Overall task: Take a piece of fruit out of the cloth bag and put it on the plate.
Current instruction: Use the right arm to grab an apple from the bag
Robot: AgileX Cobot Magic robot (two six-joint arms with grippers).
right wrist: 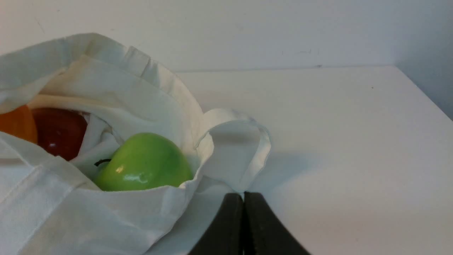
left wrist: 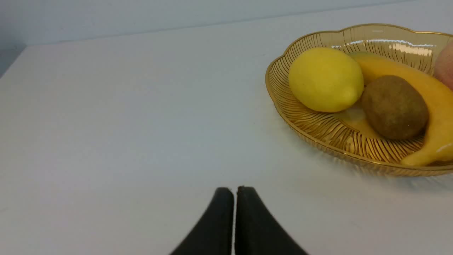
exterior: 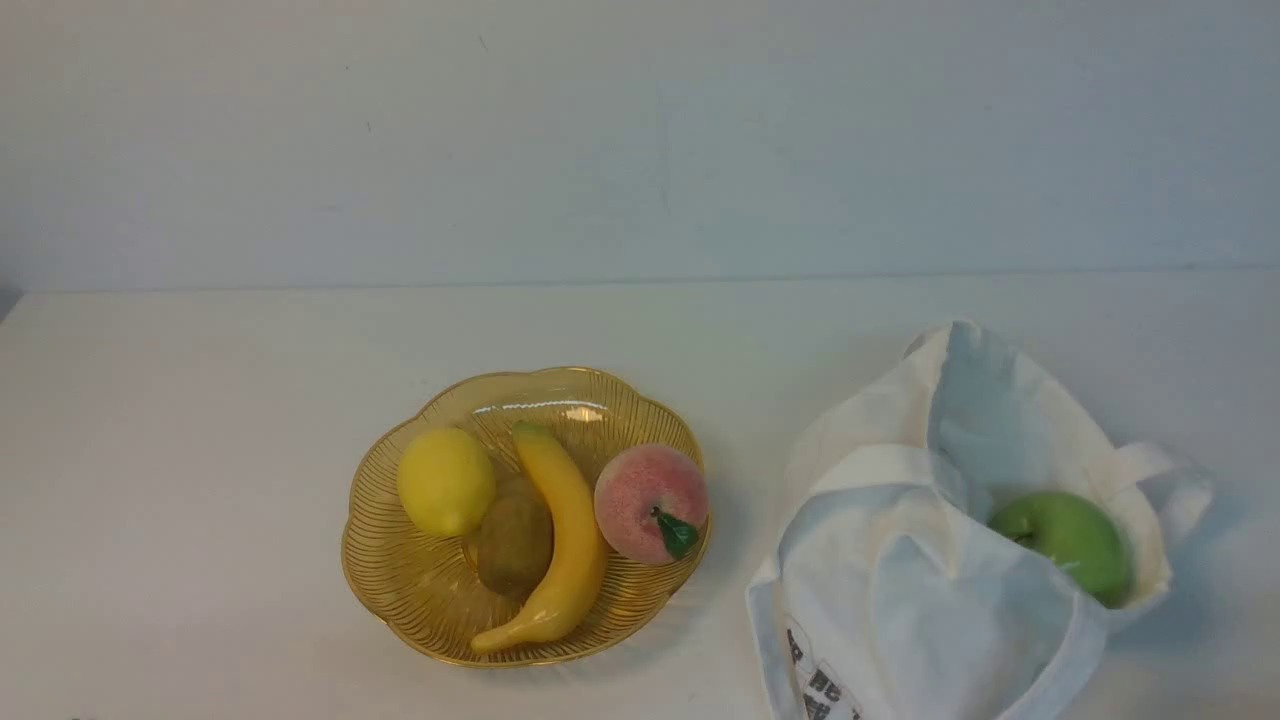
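White counter (exterior: 200,450) runs back to a pale blank wall, and your amber ribbed plate (exterior: 400,585) sits on it. The plate holds four pieces: a lemon (exterior: 445,481) on its left side, a brown kiwi (exterior: 514,540) touching a banana (exterior: 565,540) across the middle, and a pink peach (exterior: 648,500) against the right rim. To the plate's right, apart from it, you have the cloth bag (exterior: 900,560), slumped with its mouth open. A green apple (exterior: 1070,540) lies in that mouth, on the side away from the plate. The right wrist view also shows you a dark red fruit (right wrist: 60,131) and an orange one (right wrist: 17,124) deeper inside. Your left gripper (left wrist: 235,189) hangs over bare counter off the plate's lemon side, jaws pressed together on nothing. Your right gripper (right wrist: 243,194) is well in front of the bag's handle loop (right wrist: 247,148), jaws likewise pressed together and empty.
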